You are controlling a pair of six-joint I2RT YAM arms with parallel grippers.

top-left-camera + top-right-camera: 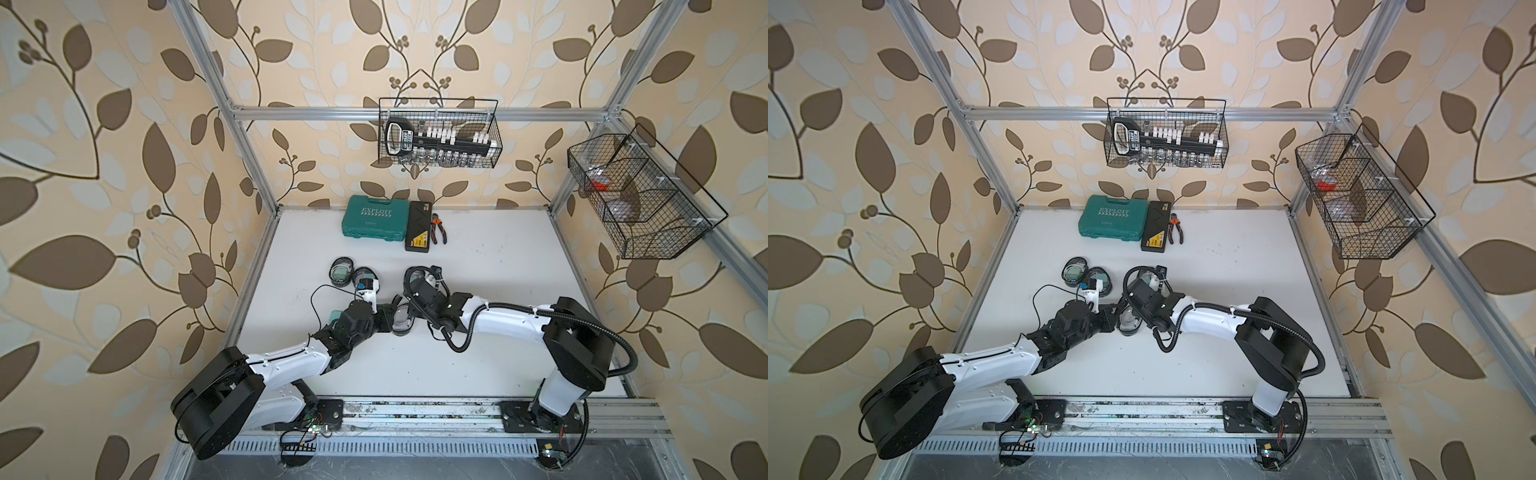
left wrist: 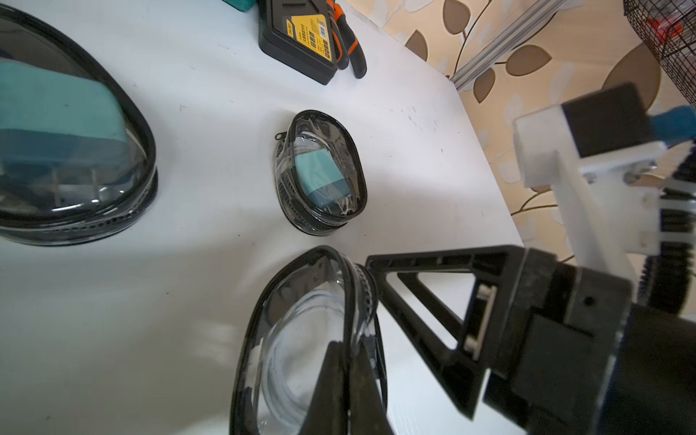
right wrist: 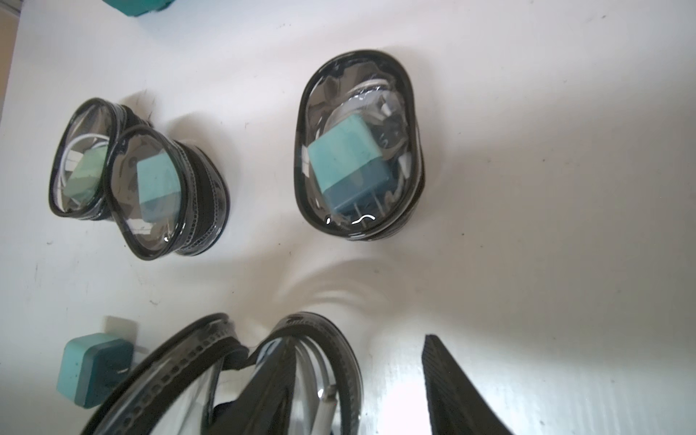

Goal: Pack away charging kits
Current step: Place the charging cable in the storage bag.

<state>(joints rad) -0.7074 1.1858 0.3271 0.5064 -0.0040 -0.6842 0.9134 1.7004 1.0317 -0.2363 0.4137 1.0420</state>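
The left gripper (image 2: 348, 352) was clamped shut on the black zip rim of the open pouch (image 2: 301, 339), propping its mouth up. The right gripper (image 3: 356, 339) had its jaws apart. One finger reached into the pouch mouth beside the coiled cable (image 3: 314, 371) lying inside, the other stood outside over bare surface, and nothing was pinched between them. The pouch sat near the middle of the table (image 1: 519, 291), slightly toward the front edge.

The pouch looked light and floppy, its clear film slick and quick to buckle. The zip rim seemed the only firm place to hold it. The loose teal adapter (image 3: 94, 373) lay just beside it on the side of the left edge. It was probably a hard, light cube, best taken across its flat faces and clear of the prongs.

Further back lay a filled pouch (image 3: 79, 158) touching a second pouch (image 3: 162, 188) toward the left edge, and a third pouch (image 3: 357, 147) apart from them. Any sweep toward the adapter risked nudging the pair, and the left wrist crowded that spot.

The teal EXPLOIT case (image 1: 374, 222), the black case (image 1: 419, 226) and the pliers (image 1: 438, 228) lined the back edge, close side by side. The wire baskets (image 1: 440, 133) hung on the frame above.
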